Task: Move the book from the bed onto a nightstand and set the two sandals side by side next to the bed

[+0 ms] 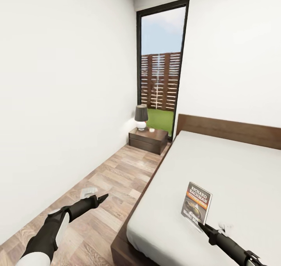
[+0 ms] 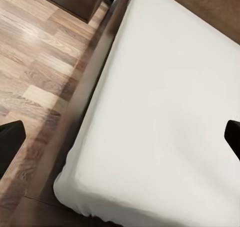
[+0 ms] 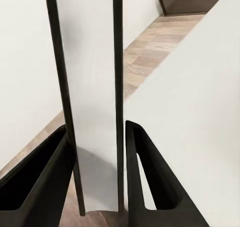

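The book (image 1: 197, 203), grey with white "Richard Bachman" lettering and an orange band, stands upright just above the pale-grey mattress of the bed (image 1: 234, 168). My right gripper (image 1: 201, 225) is shut on its lower edge. In the right wrist view the book (image 3: 92, 87) shows edge-on, clamped between both fingers (image 3: 55, 167). My left gripper (image 1: 102, 199) hangs over the wood floor to the left of the bed, open, its fingertips (image 2: 10, 139) far apart and holding nothing. A dark-brown nightstand (image 1: 148, 140) stands at the bed's head, against the far wall. The sandals are out of view.
A lamp (image 1: 141, 117) with a dark shade sits on the nightstand's top. Behind it a tall black-framed window (image 1: 162, 63) shows a slatted fence. A strip of wood floor (image 1: 117, 176) runs between the left wall and the bed's dark platform base (image 1: 121, 246).
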Available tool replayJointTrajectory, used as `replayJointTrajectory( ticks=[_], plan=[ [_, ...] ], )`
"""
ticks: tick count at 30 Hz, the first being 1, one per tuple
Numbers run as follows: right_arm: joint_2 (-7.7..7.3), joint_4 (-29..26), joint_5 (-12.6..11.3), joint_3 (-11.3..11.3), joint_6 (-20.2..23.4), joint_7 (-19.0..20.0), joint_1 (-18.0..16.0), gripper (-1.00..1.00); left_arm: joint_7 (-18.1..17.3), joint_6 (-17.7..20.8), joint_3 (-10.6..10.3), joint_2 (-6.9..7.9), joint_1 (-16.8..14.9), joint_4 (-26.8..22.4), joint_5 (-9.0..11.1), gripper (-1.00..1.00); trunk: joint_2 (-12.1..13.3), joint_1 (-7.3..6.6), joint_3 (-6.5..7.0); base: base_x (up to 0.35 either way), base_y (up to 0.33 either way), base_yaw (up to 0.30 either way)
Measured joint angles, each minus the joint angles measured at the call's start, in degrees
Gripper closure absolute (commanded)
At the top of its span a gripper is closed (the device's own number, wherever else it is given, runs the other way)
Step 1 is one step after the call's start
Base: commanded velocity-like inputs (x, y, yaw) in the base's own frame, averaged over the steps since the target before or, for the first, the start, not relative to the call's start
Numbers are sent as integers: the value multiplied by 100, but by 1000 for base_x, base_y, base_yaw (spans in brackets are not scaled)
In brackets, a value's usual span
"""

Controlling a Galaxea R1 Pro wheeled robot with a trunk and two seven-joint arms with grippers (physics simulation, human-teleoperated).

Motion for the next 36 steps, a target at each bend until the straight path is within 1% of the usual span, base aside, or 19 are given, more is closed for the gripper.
replayJointTrajectory(
  ticks=[9, 32, 36],
  plan=[
    [1, 0, 2, 0, 0, 0, 2, 100, 1, 0, 0, 0, 0, 0, 0, -100, 362, -198, 162, 0, 0, 272],
    [18, 1, 4, 0, 2, 0, 2, 100, 5, 0, 0, 0, 0, 2, 2, -100, 363, -199, 163, 0, 0, 272],
    [19, 1, 4, 0, 2, -2, 0, 100, 7, 0, -1, 0, 0, 80, 0, -100, 363, -199, 163, 0, 0, 272]
  ],
)
